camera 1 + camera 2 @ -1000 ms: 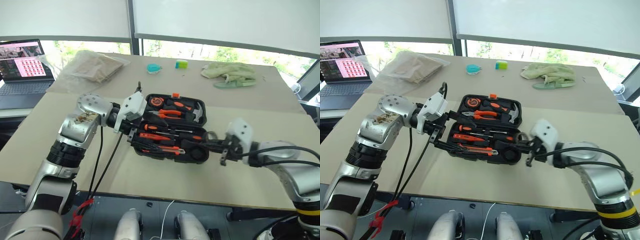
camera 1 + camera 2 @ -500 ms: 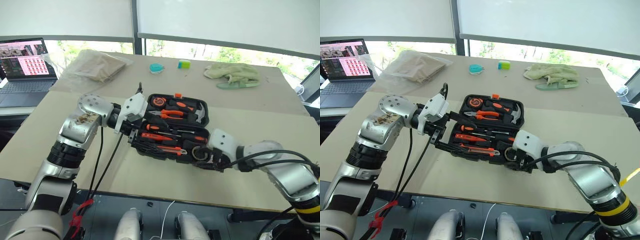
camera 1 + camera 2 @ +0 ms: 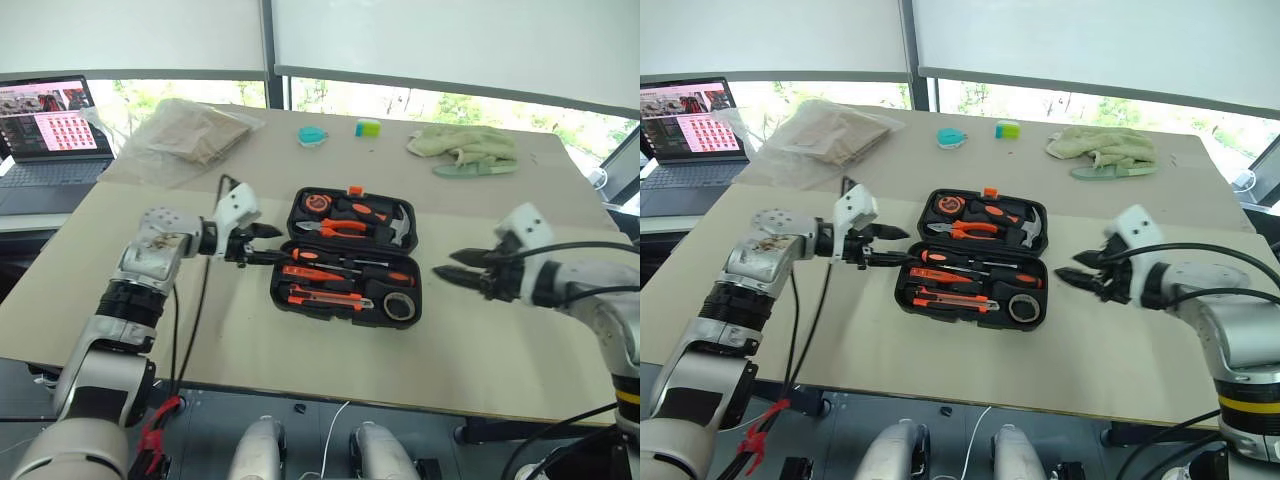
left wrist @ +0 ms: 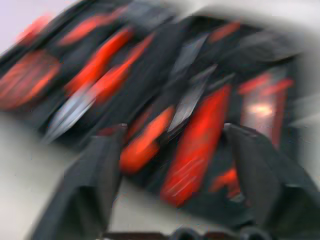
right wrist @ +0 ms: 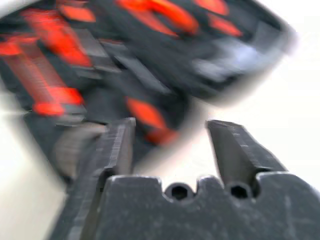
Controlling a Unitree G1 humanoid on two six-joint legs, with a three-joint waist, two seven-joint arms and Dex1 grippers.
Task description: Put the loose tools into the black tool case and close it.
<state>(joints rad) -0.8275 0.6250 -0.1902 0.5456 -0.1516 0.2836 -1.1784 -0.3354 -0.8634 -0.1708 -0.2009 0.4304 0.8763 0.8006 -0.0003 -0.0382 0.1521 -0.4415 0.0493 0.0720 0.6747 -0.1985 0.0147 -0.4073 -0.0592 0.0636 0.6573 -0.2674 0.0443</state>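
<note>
Pulled back on both sides now: left gripper (image 3: 262, 243) off the case's left edge, where a second ago it stood against the rim; right gripper (image 3: 455, 275) out past the right end, after dipping half a second ago to the front right corner by the tape roll. Both hanging just above the table (image 3: 520, 370), pointing inward at the case, touching nothing. Left fingers parted and empty, as seen in the left wrist view with the tool slots showing between them; right fingers likewise apart with only table and case corner between.

Sits flat and open at the middle of the table, the black tool case (image 3: 348, 245), at much the same angle to the table edge as a second ago. Lid half at the back with pliers (image 3: 340, 227), hammer (image 3: 398, 229) and tape measure (image 3: 314, 203) in their slots.

Lie in the front half the loose tools: screwdriver (image 3: 305, 273), utility knife (image 3: 320, 295), and tape roll (image 3: 401, 306) at the right end. Too small to tell whether each is pressed fully home.

Looks like packing finished, nothing orange left out on the table. Remaining, by this reading: fold the lid over and snap the orange latch (image 3: 352, 190).
</note>
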